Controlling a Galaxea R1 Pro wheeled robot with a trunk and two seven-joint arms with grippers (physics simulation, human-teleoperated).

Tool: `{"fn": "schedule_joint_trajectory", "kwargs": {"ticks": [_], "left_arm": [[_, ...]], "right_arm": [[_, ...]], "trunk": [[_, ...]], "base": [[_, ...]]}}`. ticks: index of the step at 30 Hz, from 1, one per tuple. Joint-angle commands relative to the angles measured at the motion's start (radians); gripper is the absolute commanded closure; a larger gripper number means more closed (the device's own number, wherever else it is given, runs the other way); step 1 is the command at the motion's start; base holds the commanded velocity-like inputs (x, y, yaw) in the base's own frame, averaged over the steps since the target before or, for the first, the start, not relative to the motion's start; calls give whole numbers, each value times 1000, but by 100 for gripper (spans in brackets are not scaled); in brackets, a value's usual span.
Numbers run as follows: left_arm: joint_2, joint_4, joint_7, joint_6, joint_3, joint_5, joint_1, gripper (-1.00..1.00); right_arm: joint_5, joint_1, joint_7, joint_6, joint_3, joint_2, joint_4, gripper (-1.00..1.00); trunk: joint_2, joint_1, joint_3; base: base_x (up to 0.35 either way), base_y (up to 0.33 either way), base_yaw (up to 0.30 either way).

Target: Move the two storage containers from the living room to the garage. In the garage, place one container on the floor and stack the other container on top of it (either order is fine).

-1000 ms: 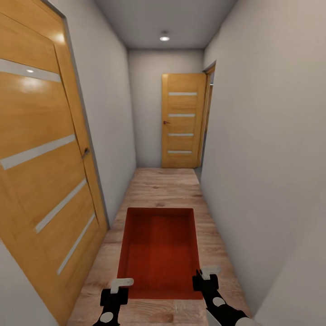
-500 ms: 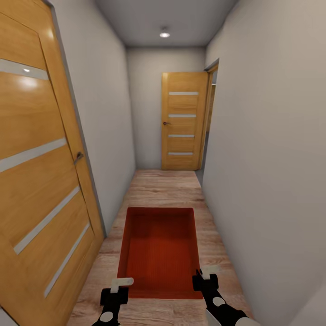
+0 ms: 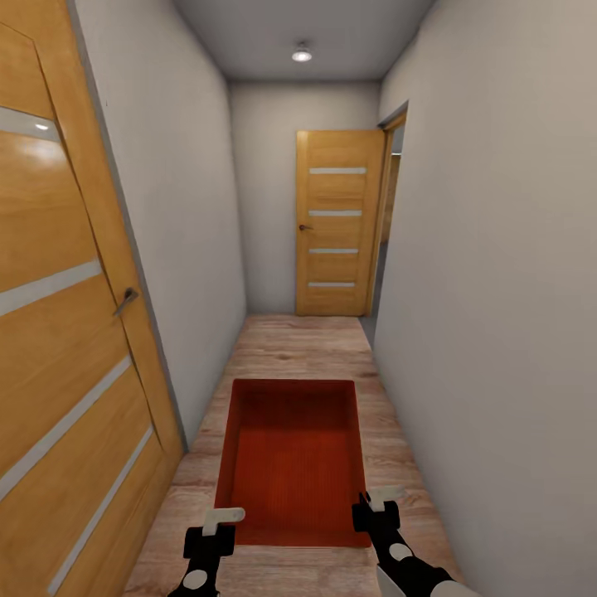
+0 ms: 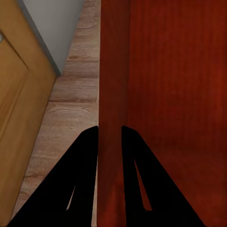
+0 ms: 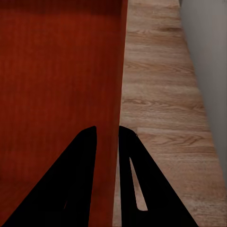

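An orange-red storage container point(image 3: 293, 460) hangs in front of me over a light wood plank corridor floor, open side up and with nothing inside. My left gripper point(image 3: 224, 519) is shut on its left wall point(image 4: 109, 94), one finger inside and one outside. The right gripper point(image 3: 378, 500) is shut the same way on the right wall point(image 5: 116, 85). Both black finger pairs pinch the thin walls near the container's near corners.
I am in a narrow corridor between white walls point(image 3: 489, 274). A wooden door point(image 3: 66, 332) with pale stripes lines the left side. Another wooden door point(image 3: 336, 224) stands at the far end, beside an open doorway point(image 3: 388, 224) on the right. Plank floor point(image 3: 303, 344) runs ahead.
The view has advanced down the corridor: the left door slides out of frame and the far door looks nearer. The container and both grippers keep their place in the picture.
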Motion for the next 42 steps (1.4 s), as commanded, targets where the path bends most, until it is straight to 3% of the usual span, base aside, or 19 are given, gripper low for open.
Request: {"fn": "schedule_joint_trajectory", "kwargs": {"ticks": [1, 42], "left_arm": [[0, -15, 31, -52, 31, 51, -2, 100], [0, -15, 29, -51, 30, 50, -2, 100]], "right_arm": [[-27, -1, -43, -4, -44, 0, 15, 100], [-31, -1, -43, -4, -44, 0, 15, 100]], "trunk": [[-1, 1, -1], [-1, 1, -1]], "base": [[322, 0, 0], [321, 26, 0]]}}
